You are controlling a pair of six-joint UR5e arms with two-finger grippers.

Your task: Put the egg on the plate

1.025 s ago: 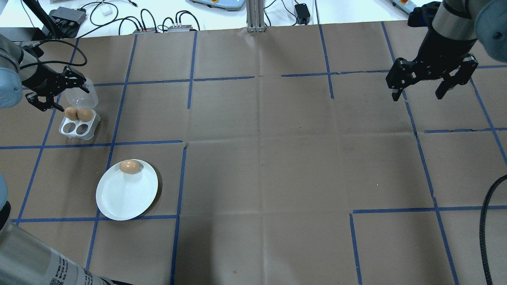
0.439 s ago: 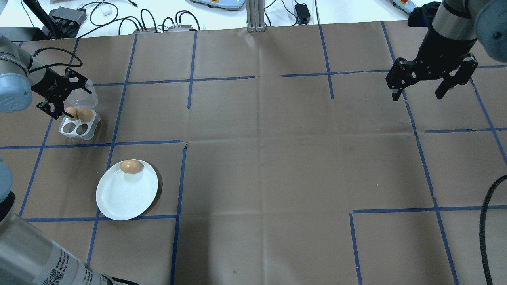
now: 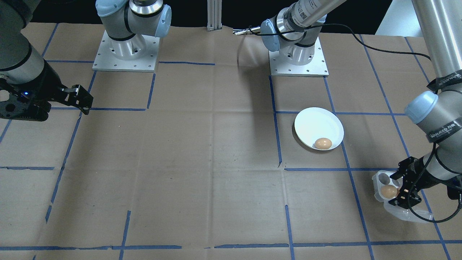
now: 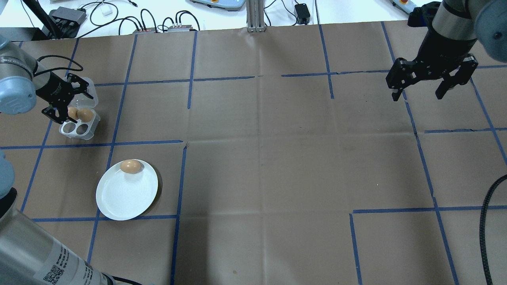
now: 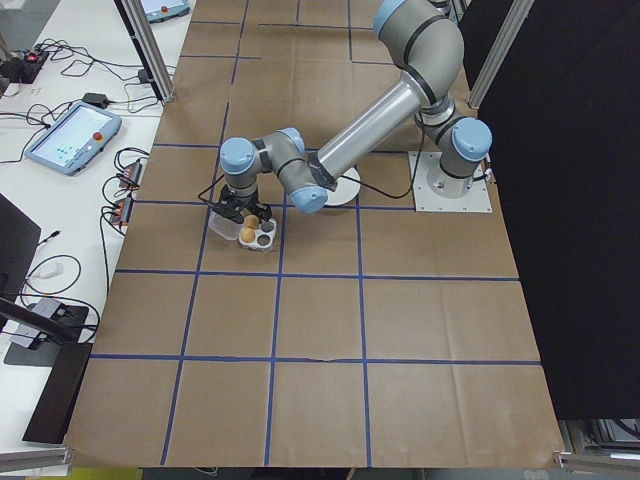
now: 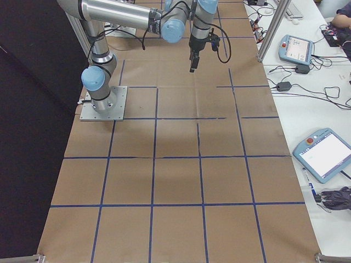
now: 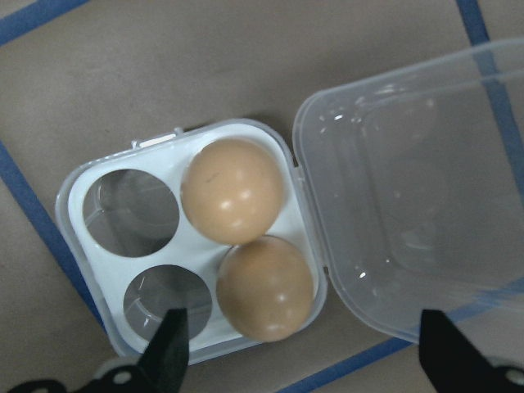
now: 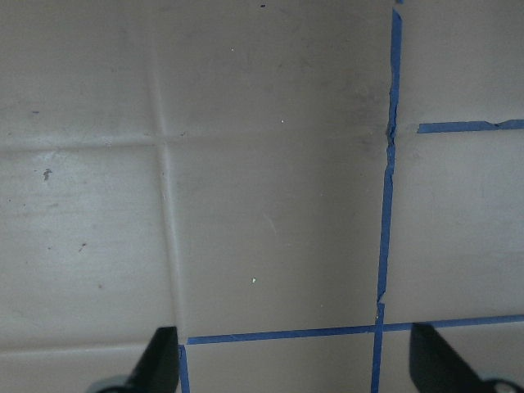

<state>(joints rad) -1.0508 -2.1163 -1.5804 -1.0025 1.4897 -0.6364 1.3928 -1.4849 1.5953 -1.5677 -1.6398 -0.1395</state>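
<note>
Left gripper [image 4: 65,99]: spread wide over the carton [image 7: 196,246], fingers [image 7: 168,356] either side of the two carton eggs [image 7: 233,190], grasping nothing.
Right gripper [image 4: 424,93]: parted and empty, well away from the carton, above bare brown paper.
Plate [image 4: 126,194]: near the carton, on the robot's side of it.
Plate egg [image 4: 130,166]: lying on its side at the plate's rim nearest the carton, long axis along that rim.
Carton lid [image 7: 417,196]: folded open, flat.
Writing: the left arm's label [image 3: 441,131] is too small to read surely.
</note>
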